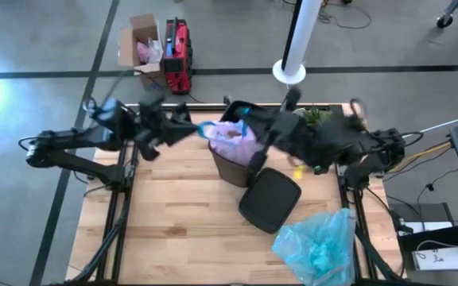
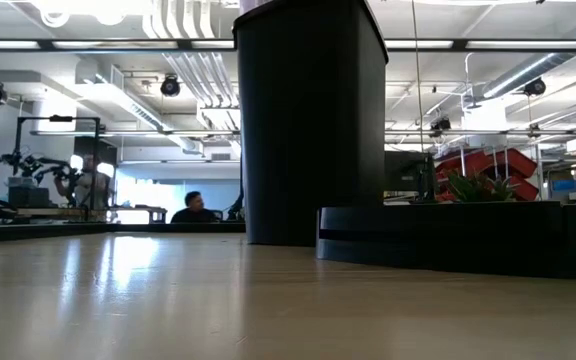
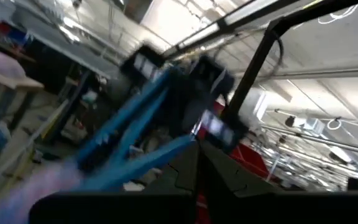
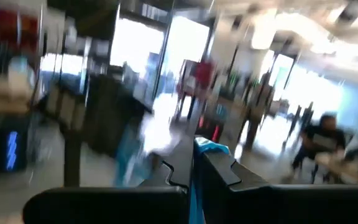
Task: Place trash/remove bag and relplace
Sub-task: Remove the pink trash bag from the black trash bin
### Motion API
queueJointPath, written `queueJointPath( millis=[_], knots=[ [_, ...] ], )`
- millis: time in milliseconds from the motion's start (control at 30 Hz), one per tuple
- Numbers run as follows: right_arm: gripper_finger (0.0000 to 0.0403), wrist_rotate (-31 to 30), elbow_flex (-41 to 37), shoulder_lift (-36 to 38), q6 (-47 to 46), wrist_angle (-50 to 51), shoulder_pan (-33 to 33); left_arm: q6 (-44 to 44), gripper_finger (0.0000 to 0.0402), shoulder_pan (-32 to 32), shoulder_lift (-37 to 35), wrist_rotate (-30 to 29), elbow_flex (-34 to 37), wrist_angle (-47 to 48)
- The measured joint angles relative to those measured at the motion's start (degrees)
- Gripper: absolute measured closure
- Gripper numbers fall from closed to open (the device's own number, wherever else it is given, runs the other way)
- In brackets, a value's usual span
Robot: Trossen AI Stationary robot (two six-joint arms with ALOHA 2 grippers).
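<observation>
- The bench (image 1: 173, 230), a pale wooden top, is carrying everything, with both dark arms reaching in from its left and right sides.
- The black bin (image 1: 230, 167) is standing upright near the middle of the far edge; in the low view it is rising as a tall dark block.
- The light blue bag (image 1: 318, 242) is lying crumpled at the near right corner of the bench, well apart from the bin.
- The bin lid (image 1: 269, 199) is lying flat just beside the bin, on the side toward the near right corner, between the bin and the light blue bag.
- The pink-lavender bag (image 1: 235, 137) is sitting in the bin's mouth, bulging above the rim, with blue ties (image 1: 207, 129) sticking out toward the left arm.
- The trash inside the bag is showing only as a darker patch through the plastic; what it is made of I cannot tell.
- The left hand (image 1: 191, 129) is hovering just left of the bin's rim, its fingers closed tight on a blue tie; the left wrist view is showing blue strands (image 3: 129, 134) stretching away from the pinched fingers.
- The right hand (image 1: 254, 123) is over the bin's far right rim, its fingers closed too, with a scrap of blue (image 4: 209, 148) pinched at the fingertips in the right wrist view.
</observation>
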State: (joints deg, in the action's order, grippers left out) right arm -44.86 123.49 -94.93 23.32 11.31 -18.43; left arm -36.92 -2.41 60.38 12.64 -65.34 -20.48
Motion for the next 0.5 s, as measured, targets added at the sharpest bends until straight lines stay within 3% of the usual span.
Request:
queueJointPath(
  millis=[100, 267, 500],
  knots=[
    [0.04, 1.96, 2.41, 0.25, 3.98, -3.48, -0.31, -3.17, 0.0402, 0.81, 1.53, 0.12, 1.89, -7.68],
    [0.04, 3.36, 2.86, 0.04, 1.71, 1.3, -0.31, -5.59, 0.0402, 0.76, 2.99, 0.09, -0.72, -23.18],
    [0.04, 3.33, 2.75, -3.85, -4.28, 7.77, 0.35, -1.09, 0.0402, 0.9, 3.27, 1.32, -10.22, -16.3]
  ],
)
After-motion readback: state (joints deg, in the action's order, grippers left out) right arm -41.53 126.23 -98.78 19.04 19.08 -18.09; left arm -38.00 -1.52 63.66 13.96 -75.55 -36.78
